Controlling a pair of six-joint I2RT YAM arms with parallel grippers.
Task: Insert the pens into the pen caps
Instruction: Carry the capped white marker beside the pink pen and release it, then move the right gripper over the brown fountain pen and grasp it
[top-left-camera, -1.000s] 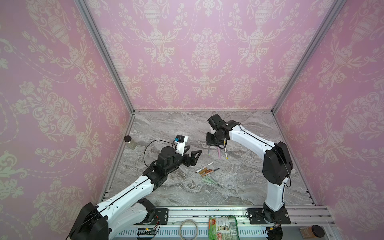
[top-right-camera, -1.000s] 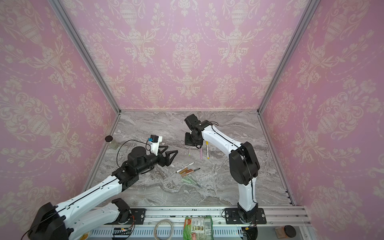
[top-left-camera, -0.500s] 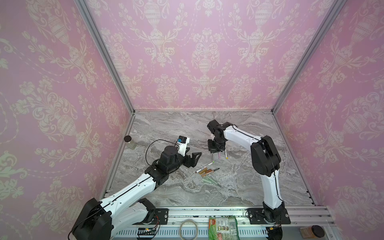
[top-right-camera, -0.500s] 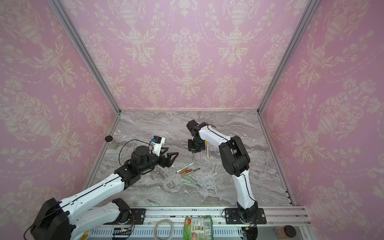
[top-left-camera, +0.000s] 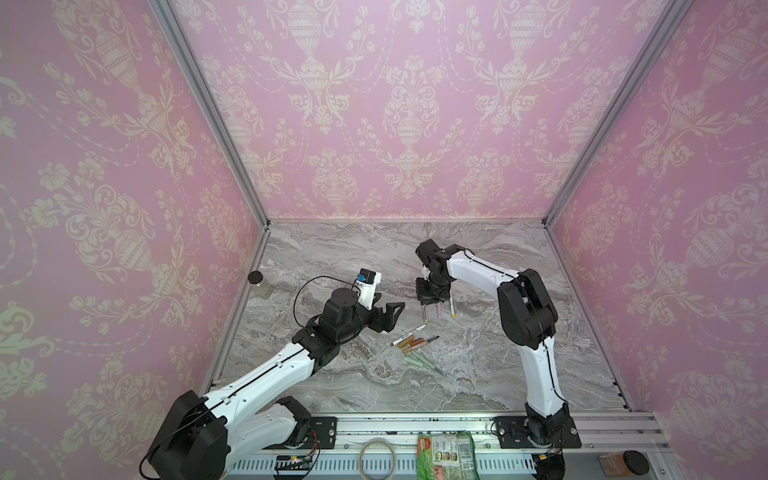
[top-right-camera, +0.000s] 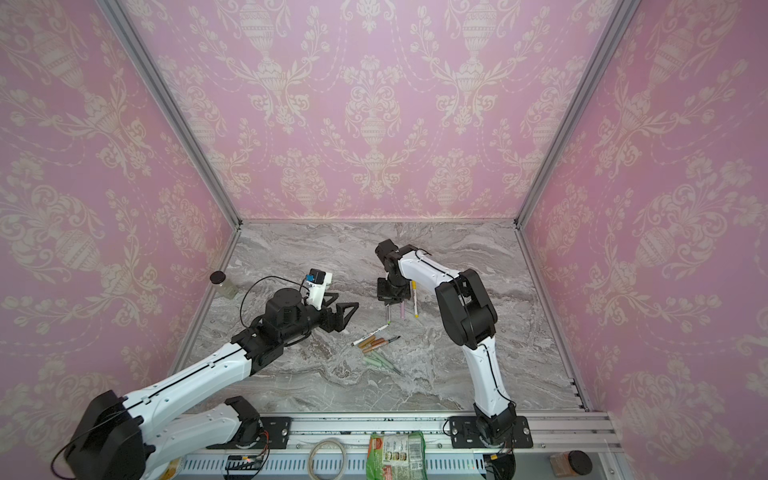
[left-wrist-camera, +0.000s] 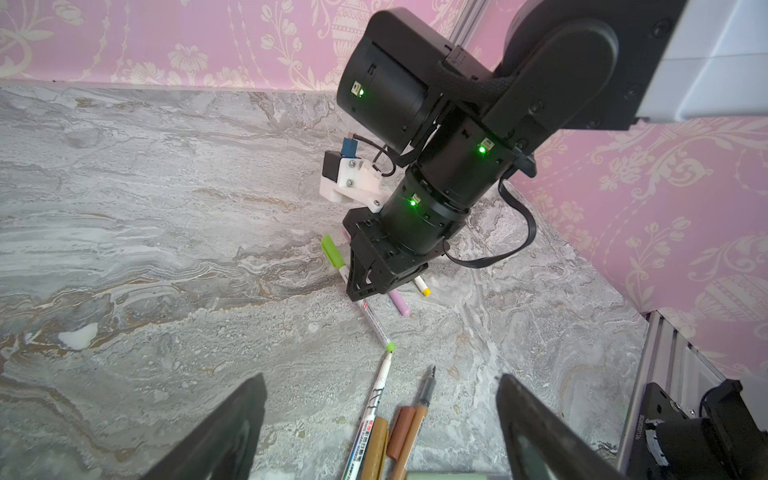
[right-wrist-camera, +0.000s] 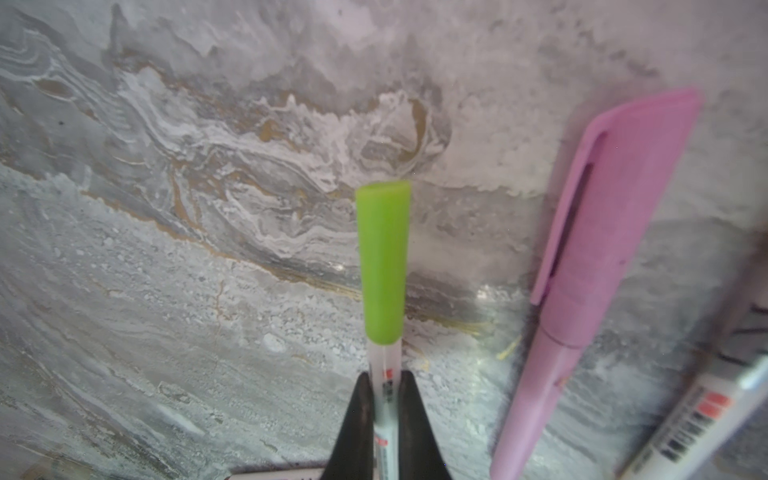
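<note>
The right gripper (right-wrist-camera: 384, 382) pinches the green-capped pen (right-wrist-camera: 383, 266) beside the pink capped pen (right-wrist-camera: 602, 270), likely grouping finished ones. The left gripper (left-wrist-camera: 379, 388) hangs spread near the uncapped brown pen (left-wrist-camera: 420, 415).

Six pens show in a top view: three side by side, a green-ended pen (top-left-camera: 424, 316), a pink pen (top-left-camera: 438, 309) and a yellow-ended pen (top-left-camera: 452, 309), and three in a heap, a white pen (top-left-camera: 409, 335), a brown pen (top-left-camera: 422, 343) and a sage pen (top-left-camera: 417, 360). Three caps sit on pens, a green cap (right-wrist-camera: 382, 266), a pink cap (right-wrist-camera: 615, 216) and a yellow cap. Two brownish caps (left-wrist-camera: 376, 440) (left-wrist-camera: 400, 430) lie loose. Whether the sage heap holds a cap too, I cannot tell. Besides these there are two robot arms (top-left-camera: 270, 374) (top-left-camera: 478, 270), two dark-lidded jars (top-left-camera: 261, 284) (top-left-camera: 623, 462), one green packet (top-left-camera: 446, 453) and one ring (top-left-camera: 376, 440).
</note>
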